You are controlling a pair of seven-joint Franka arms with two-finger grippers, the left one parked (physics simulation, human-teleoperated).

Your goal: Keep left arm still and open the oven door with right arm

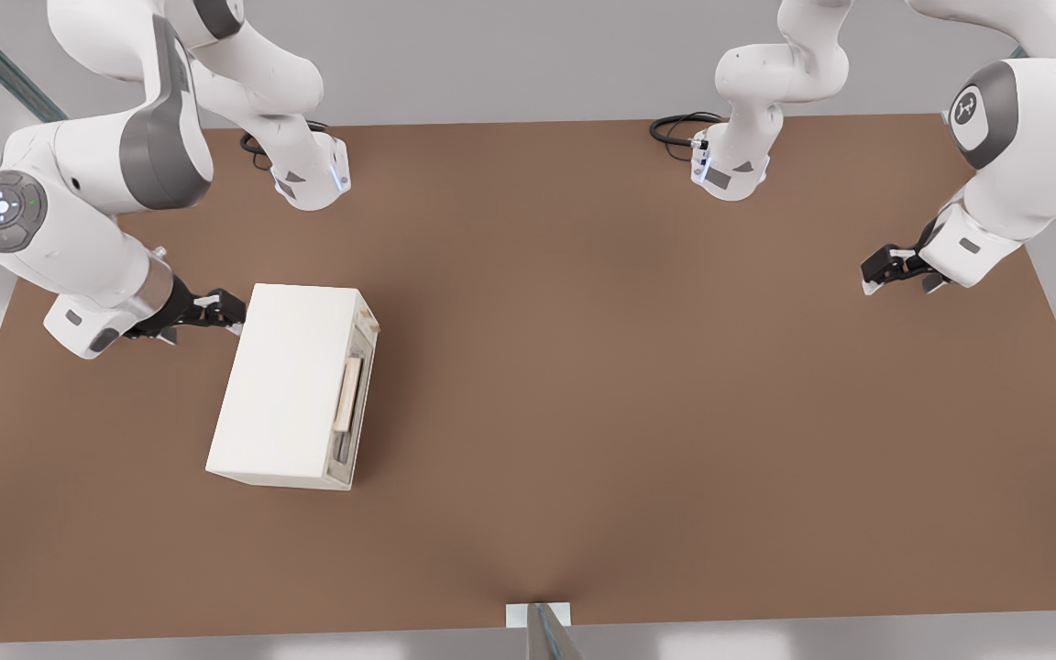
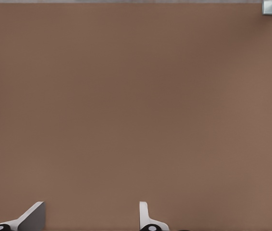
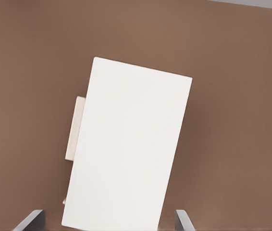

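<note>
A cream-white oven [image 1: 285, 385] lies on the brown table [image 1: 638, 385] toward the front view's left. Its oven door [image 1: 358, 408], a narrow greyish panel with a pale beige bar handle [image 1: 348, 394], faces the front view's right and sits flush against the box. The right arm's gripper [image 1: 221, 309] hovers at the oven's far corner on the front view's left, on the side away from the door. In the right wrist view the gripper [image 3: 108, 215] is open above the plain white oven top [image 3: 131, 144], with its fingertips [image 3: 31, 219] wide apart and the handle [image 3: 73, 127] peeking out along one edge.
The parked arm's gripper [image 1: 895, 268] hangs over the table at the front view's right. Two arm bases [image 1: 308, 179] [image 1: 730, 170] with black cables stand along the far edge. A small metal bracket [image 1: 538, 616] sits at the near edge.
</note>
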